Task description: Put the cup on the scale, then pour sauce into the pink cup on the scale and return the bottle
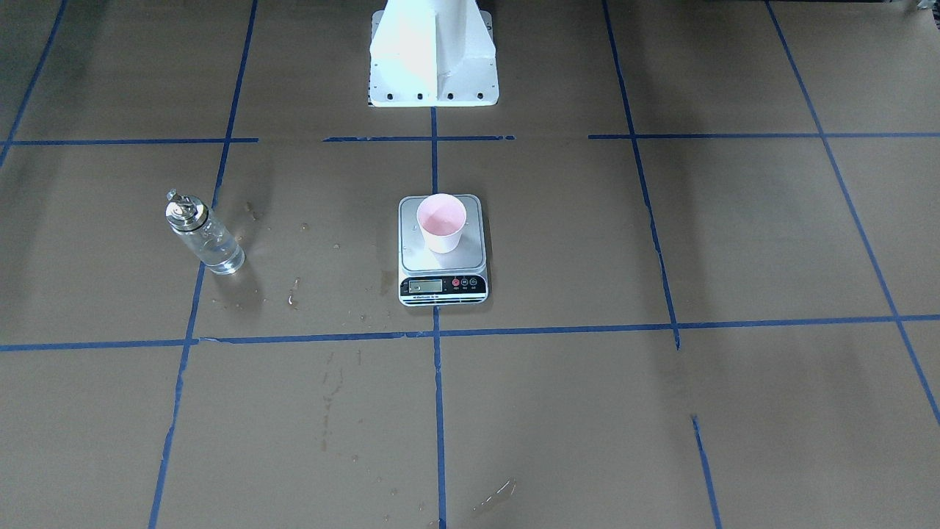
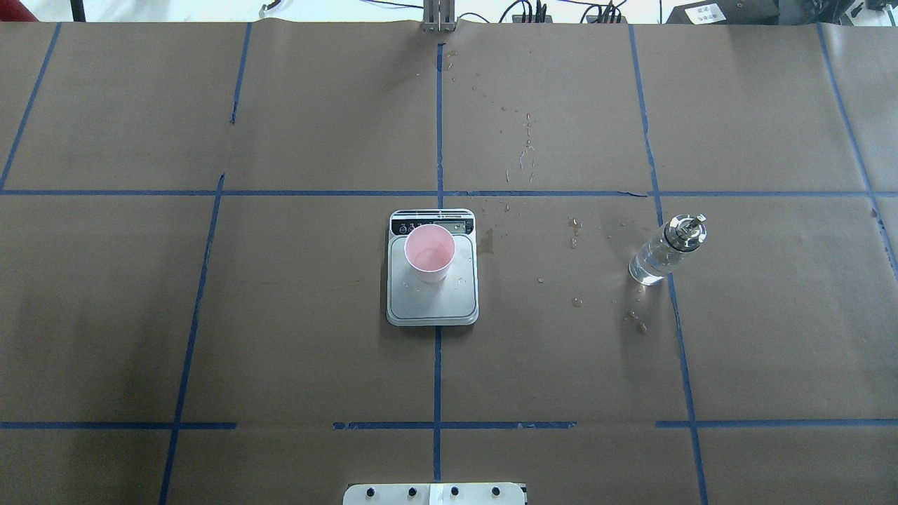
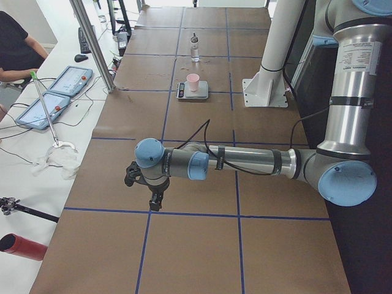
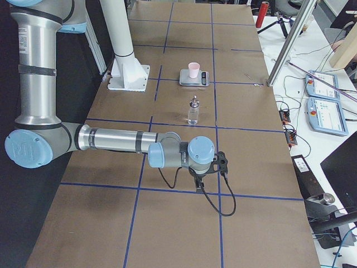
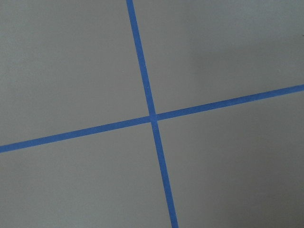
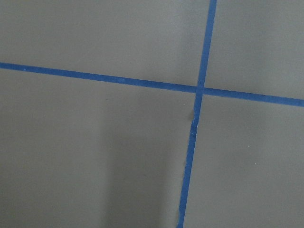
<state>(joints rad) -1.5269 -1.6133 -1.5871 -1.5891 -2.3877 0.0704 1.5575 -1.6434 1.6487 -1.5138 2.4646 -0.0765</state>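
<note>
Cup (image 2: 429, 252) sits on scale (image 2: 433, 301); bottle (image 2: 659, 254) stands at its 3 o'clock; my left pincer (image 3: 154, 201) and right pincer (image 4: 199, 182) are wide open; an off-centre grasp could topple the bottle.

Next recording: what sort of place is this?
Probably a robotics lab workbench: the table is papered brown and gridded with blue tape, a jointed robot arm reaches over it, and control tablets lie on a white side bench.
</note>
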